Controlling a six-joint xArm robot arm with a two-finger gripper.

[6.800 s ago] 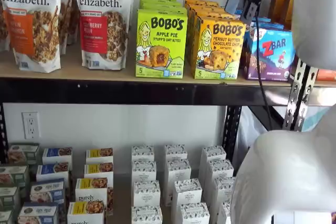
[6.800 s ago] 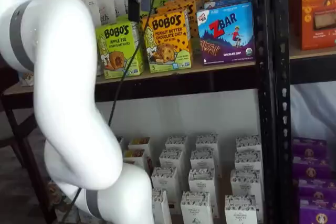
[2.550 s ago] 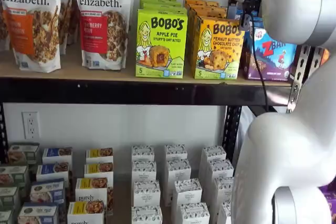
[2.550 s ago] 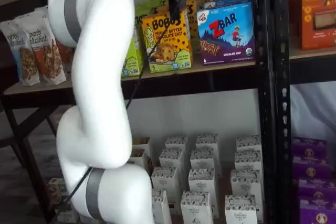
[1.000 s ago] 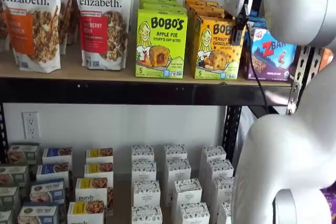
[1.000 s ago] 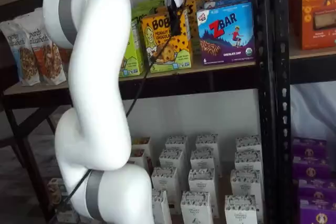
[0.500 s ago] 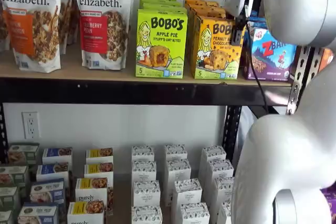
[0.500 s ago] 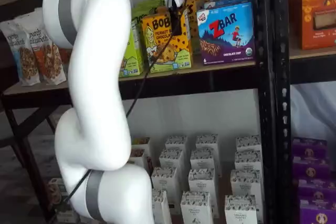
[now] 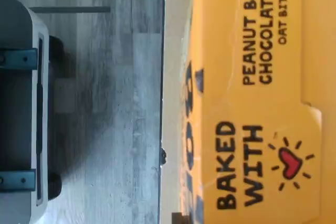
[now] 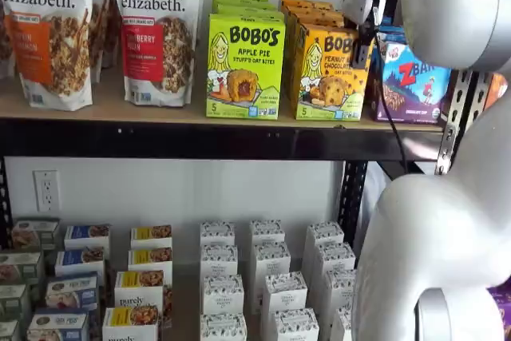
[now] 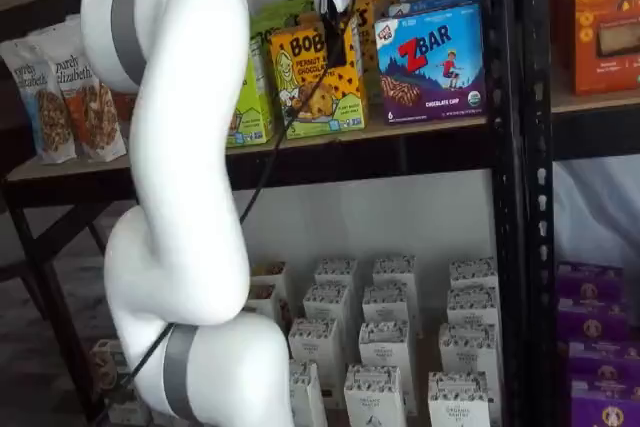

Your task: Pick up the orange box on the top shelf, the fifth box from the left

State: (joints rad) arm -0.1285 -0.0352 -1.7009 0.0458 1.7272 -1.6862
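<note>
The hand (image 11: 336, 47) hangs in front of the orange box (image 11: 316, 82), its white body above the box's top edge and a black finger lying over the upper right part of the printed front; in a shelf view the hand (image 10: 362, 47) shows the same way, at the box's right front corner; I see the fingers only from the side, so I cannot tell whether they are apart or together, or if they touch the carton.

The orange box (image 10: 330, 73) stands upright on the top shelf (image 10: 160, 113), at the front of its row; the lime-green Apple Pie box (image 10: 244, 67) is just beside it on one side and the blue ZBar box (image 10: 415, 81) on the other; in the wrist view the orange box (image 9: 252, 108) fills much of the picture, very near, with the floor (image 9: 115, 103) far below.

I judge that the approach is almost done; the box is not yet lifted and sits square on the board; what is left is to close on it, then to draw it out without pushing the ZBar box.
</note>
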